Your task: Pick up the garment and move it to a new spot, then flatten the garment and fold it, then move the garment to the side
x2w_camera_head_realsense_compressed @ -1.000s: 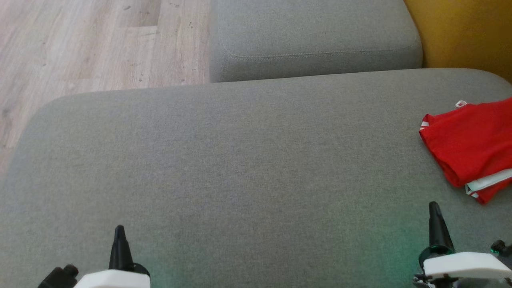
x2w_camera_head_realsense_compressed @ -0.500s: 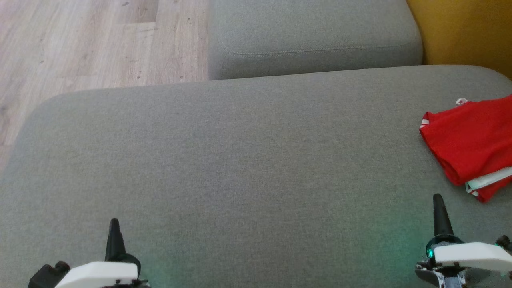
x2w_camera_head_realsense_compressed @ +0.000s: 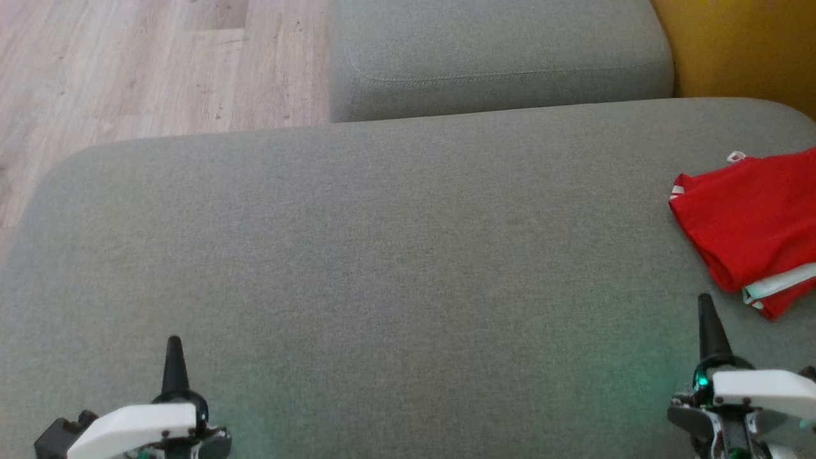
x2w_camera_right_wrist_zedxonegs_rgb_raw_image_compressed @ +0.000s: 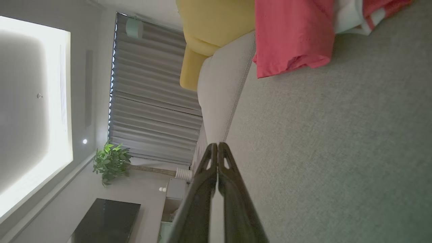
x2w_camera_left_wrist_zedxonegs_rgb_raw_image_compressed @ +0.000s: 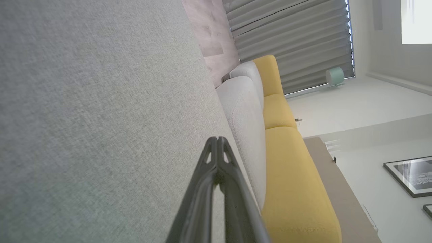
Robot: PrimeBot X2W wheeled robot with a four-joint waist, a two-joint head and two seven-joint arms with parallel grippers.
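The folded red garment (x2w_camera_head_realsense_compressed: 749,223) lies at the right edge of the grey sofa seat (x2w_camera_head_realsense_compressed: 382,255). The left gripper (x2w_camera_head_realsense_compressed: 173,349) and right gripper (x2w_camera_head_realsense_compressed: 705,309) are clenched and empty. A careless sweep of the right arm could snag the garment and unfold it.

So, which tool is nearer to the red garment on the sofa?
Right. The right tool is just below the red garment in the head view, not touching. The left tool is far away across the grey cushion.

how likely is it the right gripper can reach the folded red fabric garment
Likely yes: the right gripper sits short of the folded red garment, only bare grey cushion between them. Its jaws are shut, so they must open first.
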